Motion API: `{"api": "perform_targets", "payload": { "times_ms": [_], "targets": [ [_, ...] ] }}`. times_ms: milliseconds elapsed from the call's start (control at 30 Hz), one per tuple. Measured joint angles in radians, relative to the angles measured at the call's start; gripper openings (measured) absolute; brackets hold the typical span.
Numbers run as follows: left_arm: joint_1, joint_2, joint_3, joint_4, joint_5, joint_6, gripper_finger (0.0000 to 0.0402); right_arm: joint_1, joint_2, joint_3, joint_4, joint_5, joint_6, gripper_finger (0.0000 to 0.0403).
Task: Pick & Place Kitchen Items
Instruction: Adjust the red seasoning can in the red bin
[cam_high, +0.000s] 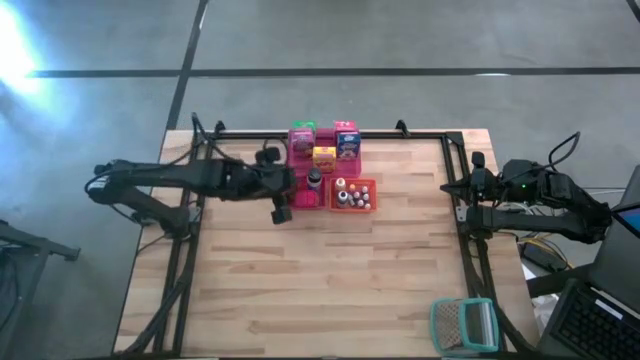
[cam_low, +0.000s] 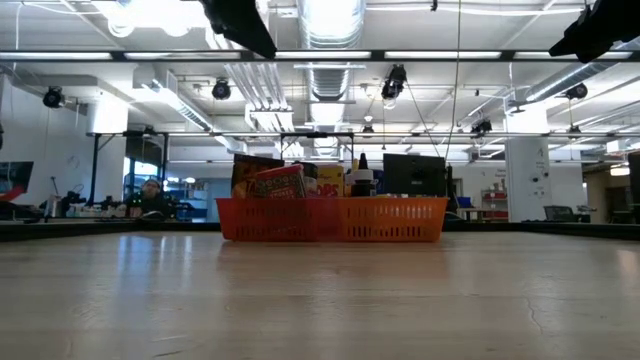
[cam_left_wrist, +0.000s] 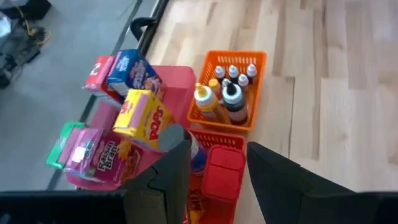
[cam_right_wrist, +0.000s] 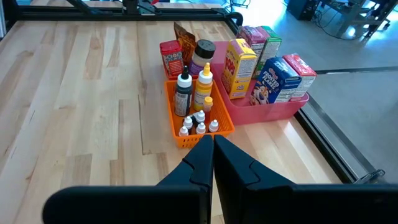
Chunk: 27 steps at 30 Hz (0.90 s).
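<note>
- Mostly sorted: cartons (cam_high: 347, 141) in pink tray (cam_right_wrist: 292, 107), bottles (cam_right_wrist: 184, 93) in orange tray (cam_high: 370, 190)
- Left fingers (cam_left_wrist: 168, 180) parted, empty, above red tray (cam_left_wrist: 214, 141)
- Right fingers (cam_right_wrist: 213, 158) clenched, empty

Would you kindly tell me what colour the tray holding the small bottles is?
The bottle tray is orange, clearest in the right wrist view.

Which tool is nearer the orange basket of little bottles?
Left. The left tool hangs just beside the orange basket, over the neighbouring trays. The right tool sits far off at the table's right edge.
</note>
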Motion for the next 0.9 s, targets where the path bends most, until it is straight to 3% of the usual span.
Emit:
{"api": "perform_targets", "payload": {
  "times_ms": [533,733,900],
  "targets": [
    [-0.036,0.198,-0.022,-0.064,-0.015,-0.017,0.0163,0.000,0.000,0.000,0.000,0.000,0.000,0.0008],
    [-0.050,0.140,-0.055,-0.157,-0.035,-0.198,0.0163,0.000,0.000,0.000,0.000,0.000,0.000,0.0008],
    [-0.094,0.029,-0.180,-0.014,-0.121,-0.219,0.0163,0.000,0.000,0.000,0.000,0.000,0.000,0.0008]
  ]
}}
